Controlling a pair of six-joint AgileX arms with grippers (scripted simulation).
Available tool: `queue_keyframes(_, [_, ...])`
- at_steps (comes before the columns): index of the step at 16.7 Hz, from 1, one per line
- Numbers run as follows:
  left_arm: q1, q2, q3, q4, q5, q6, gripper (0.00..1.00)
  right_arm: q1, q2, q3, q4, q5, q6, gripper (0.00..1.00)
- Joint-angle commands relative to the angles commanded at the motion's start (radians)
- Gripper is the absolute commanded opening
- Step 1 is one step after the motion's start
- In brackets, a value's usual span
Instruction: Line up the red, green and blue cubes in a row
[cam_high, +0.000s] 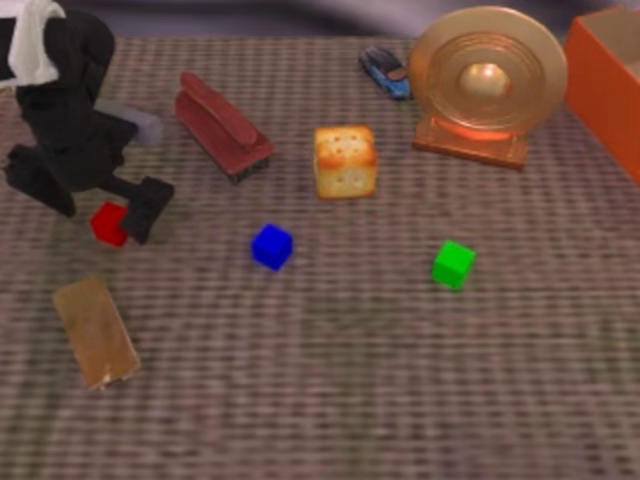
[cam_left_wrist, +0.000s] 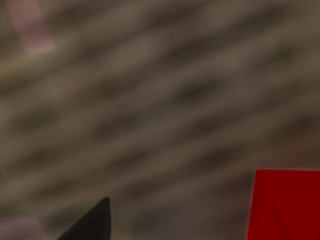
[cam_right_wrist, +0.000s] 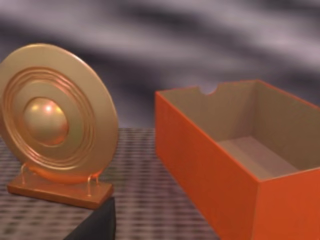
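Red cube (cam_high: 109, 224) sits between our left gripper's (cam_high: 128, 220) spread fingers; closing off-centre could knock it away.

A gold disc on a stand (cam_right_wrist: 52, 125) sits beside an open orange box (cam_right_wrist: 235, 165).

left arm (cam_high: 70, 110): matte black, blocky links | white band near top | pincer (cam_high: 120, 215): black, squared fingers

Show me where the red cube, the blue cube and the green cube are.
red cube (cam_high: 107, 222), top view, its top face beside the left claw.
blue cube (cam_high: 271, 245), top view, centre of its top.
green cube (cam_high: 453, 264), top view, centre of its top.
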Motion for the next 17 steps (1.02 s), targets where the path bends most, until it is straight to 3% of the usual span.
queue_keyframes(11, [0.0,0.0,0.0,0.0,0.0,0.0,0.02,0.0,0.0,0.0,0.0,0.0,0.0,1.0])
queue_keyframes(17, [0.0,0.0,0.0,0.0,0.0,0.0,0.0,0.0,0.0,0.0,0.0,0.0,0.0,1.0])
